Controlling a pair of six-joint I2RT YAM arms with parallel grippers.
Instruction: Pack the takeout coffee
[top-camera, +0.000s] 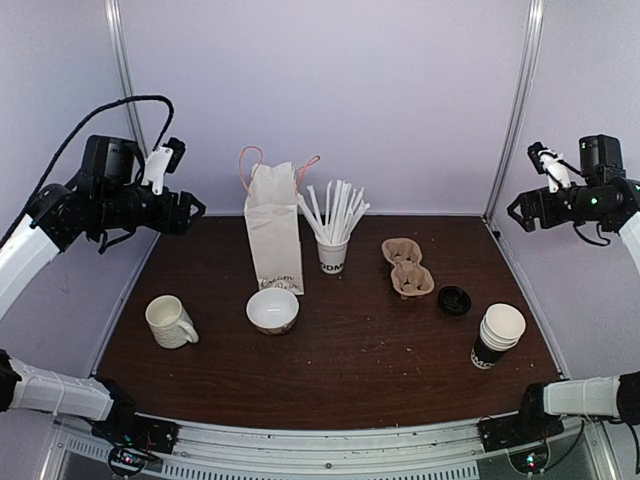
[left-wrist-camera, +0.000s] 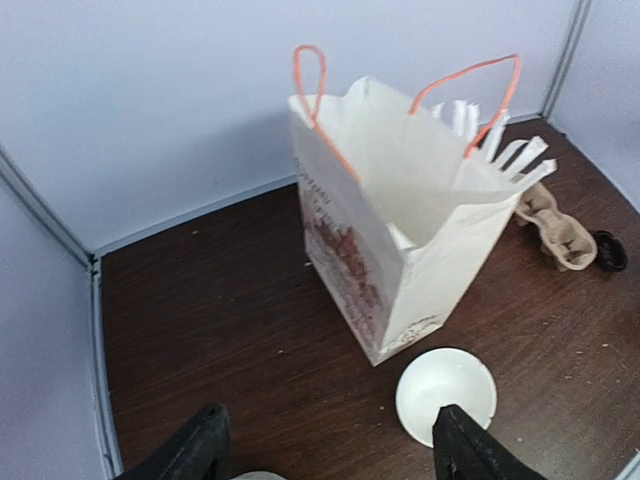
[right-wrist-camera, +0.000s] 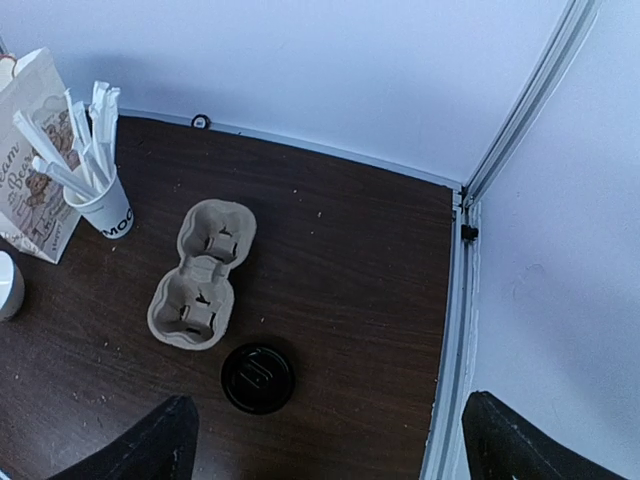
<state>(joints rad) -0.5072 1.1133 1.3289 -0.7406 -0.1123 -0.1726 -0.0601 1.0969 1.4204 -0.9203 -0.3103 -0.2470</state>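
The takeout coffee cup (top-camera: 494, 338), black with white lettering and a white rim, stands uncovered at the table's right front. Its round black lid (top-camera: 454, 300) lies flat apart from it, to the cup's upper left, and shows in the right wrist view (right-wrist-camera: 258, 378) and the left wrist view (left-wrist-camera: 610, 250). My left gripper (top-camera: 190, 212) is open and empty, raised over the table's far left (left-wrist-camera: 330, 450). My right gripper (top-camera: 518, 212) is open and empty, raised at the far right (right-wrist-camera: 330, 445) above the lid. The cup is out of both wrist views.
A white paper bag (top-camera: 273, 230) with orange handles stands open at the back centre (left-wrist-camera: 400, 240). A white cup of stirrers (top-camera: 333, 250), a cardboard cup carrier (top-camera: 407, 266), a white bowl (top-camera: 272, 310) and a cream mug (top-camera: 170, 322) sit on the brown table (top-camera: 370, 350).
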